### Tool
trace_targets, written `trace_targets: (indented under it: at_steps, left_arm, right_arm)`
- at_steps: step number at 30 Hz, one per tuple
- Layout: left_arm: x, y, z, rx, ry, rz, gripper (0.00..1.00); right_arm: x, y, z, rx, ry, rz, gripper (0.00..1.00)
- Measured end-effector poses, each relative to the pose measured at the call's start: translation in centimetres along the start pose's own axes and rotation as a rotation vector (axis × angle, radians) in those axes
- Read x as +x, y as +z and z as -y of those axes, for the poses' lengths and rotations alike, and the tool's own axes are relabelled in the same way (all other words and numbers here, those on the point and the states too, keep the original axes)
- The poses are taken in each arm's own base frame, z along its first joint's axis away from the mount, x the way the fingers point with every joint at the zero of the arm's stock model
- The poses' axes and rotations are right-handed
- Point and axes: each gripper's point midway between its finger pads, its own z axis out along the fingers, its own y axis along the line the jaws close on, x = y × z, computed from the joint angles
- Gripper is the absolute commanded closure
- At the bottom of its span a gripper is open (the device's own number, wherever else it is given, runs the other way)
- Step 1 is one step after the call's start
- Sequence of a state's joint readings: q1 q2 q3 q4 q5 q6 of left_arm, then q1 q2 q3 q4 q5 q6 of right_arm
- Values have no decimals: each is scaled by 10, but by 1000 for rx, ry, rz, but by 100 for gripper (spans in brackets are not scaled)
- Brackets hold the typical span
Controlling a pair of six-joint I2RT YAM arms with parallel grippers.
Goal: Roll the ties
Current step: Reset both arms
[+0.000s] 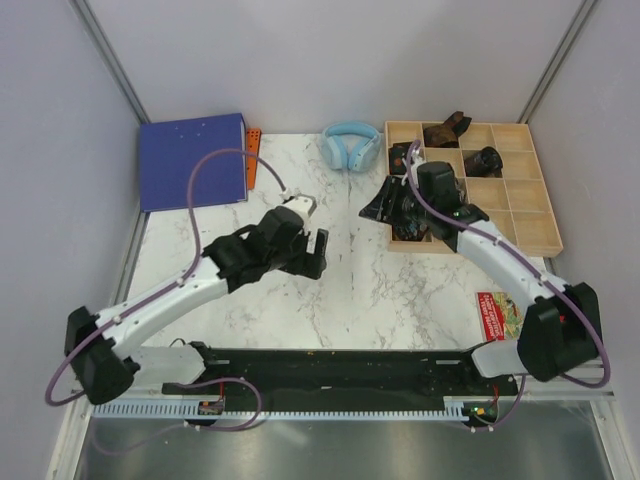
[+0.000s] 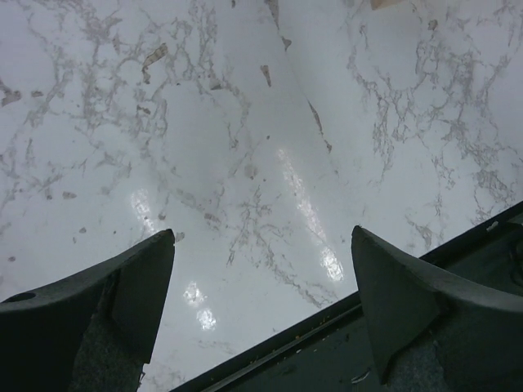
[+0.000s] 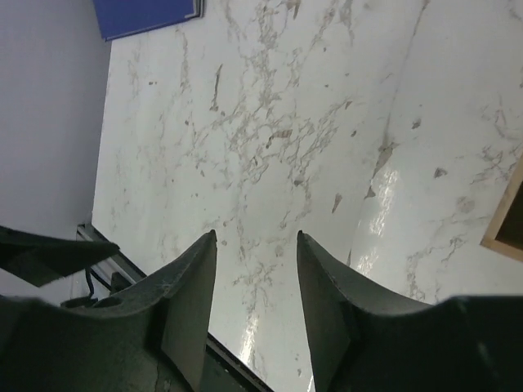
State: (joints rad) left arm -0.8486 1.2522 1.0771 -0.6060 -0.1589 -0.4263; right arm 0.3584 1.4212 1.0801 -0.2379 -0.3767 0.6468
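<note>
Both empty: left gripper [image 2: 261, 231] spread, right gripper [image 3: 256, 233] parted | ties [image 1: 484, 160] in tray [image 1: 530, 215] | headphones [image 1: 350, 145] beside it

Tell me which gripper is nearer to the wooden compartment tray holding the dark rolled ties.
Right. The right gripper hangs at the wooden compartment tray's left edge; the left gripper sits farther left, over the middle of the marble table.
</note>
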Motion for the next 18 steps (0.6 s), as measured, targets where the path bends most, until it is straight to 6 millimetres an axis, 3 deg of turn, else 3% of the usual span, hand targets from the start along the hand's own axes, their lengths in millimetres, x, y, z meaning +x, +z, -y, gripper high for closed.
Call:
trace_targets:
  at_steps: [3,7,14,18]
  left_arm:
    - [5,-27,-14,-18,-11,49,7]
    - [12,-52,-30,-43,-23,101,6]
    - [29,-83,-58,-96,-43,168,6]
    - [37,-90,-69,-123,-64,189,6]
  right_arm:
    - [20,-14,-12,-24,-75,28,45]
    - [40,-20,-11,-28,-116,64,43]
    - [111,-7,26,39,-124,-44,40]
    - [138,-4,52,74,-102,-68,39]
